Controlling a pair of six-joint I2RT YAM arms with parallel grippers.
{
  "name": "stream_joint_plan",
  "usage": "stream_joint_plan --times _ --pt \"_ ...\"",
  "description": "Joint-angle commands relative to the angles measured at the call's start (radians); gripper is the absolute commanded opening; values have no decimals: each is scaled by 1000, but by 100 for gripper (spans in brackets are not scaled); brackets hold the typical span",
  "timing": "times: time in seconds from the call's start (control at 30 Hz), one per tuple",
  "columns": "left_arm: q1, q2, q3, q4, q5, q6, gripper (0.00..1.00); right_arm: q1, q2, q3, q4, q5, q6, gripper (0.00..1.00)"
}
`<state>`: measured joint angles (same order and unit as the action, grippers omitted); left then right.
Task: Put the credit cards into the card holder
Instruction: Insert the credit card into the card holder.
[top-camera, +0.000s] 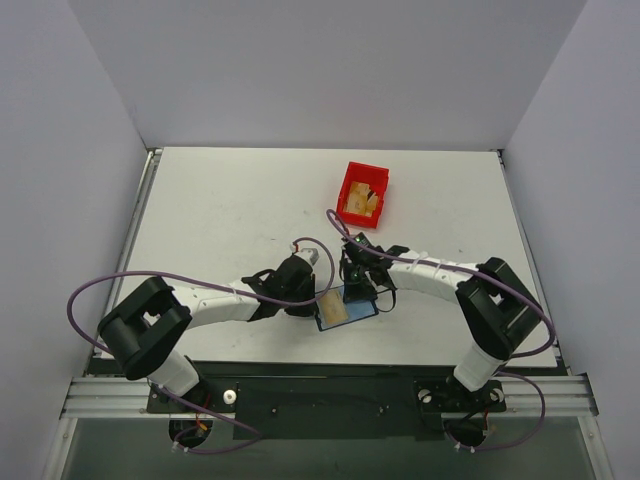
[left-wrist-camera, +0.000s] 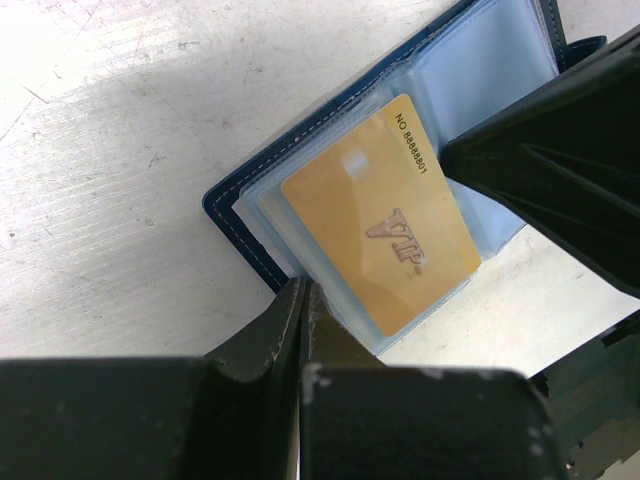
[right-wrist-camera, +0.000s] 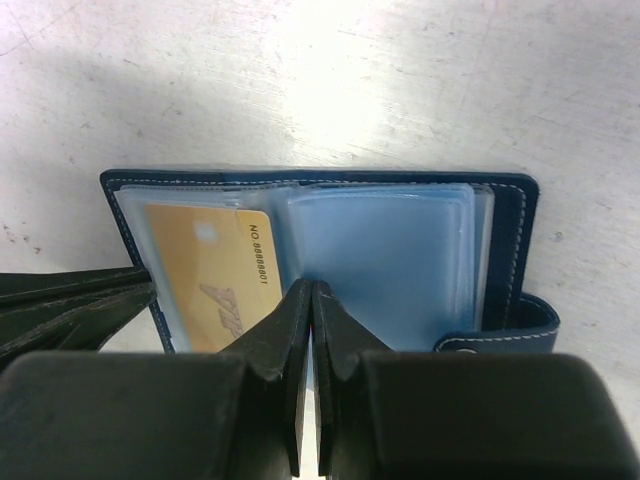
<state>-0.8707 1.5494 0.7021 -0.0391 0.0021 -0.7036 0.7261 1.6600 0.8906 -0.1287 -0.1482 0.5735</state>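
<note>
The navy card holder (top-camera: 361, 305) lies open on the table between the arms, its light blue clear sleeves up (right-wrist-camera: 385, 245). One tan-gold card (top-camera: 335, 314) marked VIP sits in the left page's sleeve (left-wrist-camera: 380, 230) (right-wrist-camera: 200, 270). My left gripper (left-wrist-camera: 303, 290) is shut, its tips resting on the holder's near-left edge (top-camera: 316, 300). My right gripper (right-wrist-camera: 312, 292) is shut, its tips pressed on the sleeves at the middle fold (top-camera: 358, 290). The right gripper's fingers (left-wrist-camera: 545, 165) show in the left wrist view. Something tan lies in the red bin (top-camera: 362, 193).
The red bin stands behind the holder, right of centre. The holder's snap strap (right-wrist-camera: 500, 340) sticks out at its right side. The left gripper's fingers (right-wrist-camera: 70, 305) lie at the holder's left edge. Grey walls enclose the white table (top-camera: 220, 210).
</note>
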Motion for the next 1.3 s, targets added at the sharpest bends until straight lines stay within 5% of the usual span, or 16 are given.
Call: stream_joint_plan --times 0.0,0.5,0.6,0.77,0.97,1.27 --pt "-11 20 -29 -41 -7 0 0 1 30 -10 14 -83 -3 0" --pt "-11 25 -23 -42 -7 -2 0 1 38 -16 52 -188 3 0" --pt "-11 21 -21 -47 -10 -2 0 -2 -17 -13 28 -130 -3 0" --pt "-10 21 -18 -47 -10 0 0 -20 -100 19 -78 8 -46 25" --pt "-11 17 -13 -51 -14 3 0 -33 -160 50 -202 145 -103 37" --pt "-8 8 -4 -70 -25 6 0 -33 -336 -2 -137 426 -174 37"
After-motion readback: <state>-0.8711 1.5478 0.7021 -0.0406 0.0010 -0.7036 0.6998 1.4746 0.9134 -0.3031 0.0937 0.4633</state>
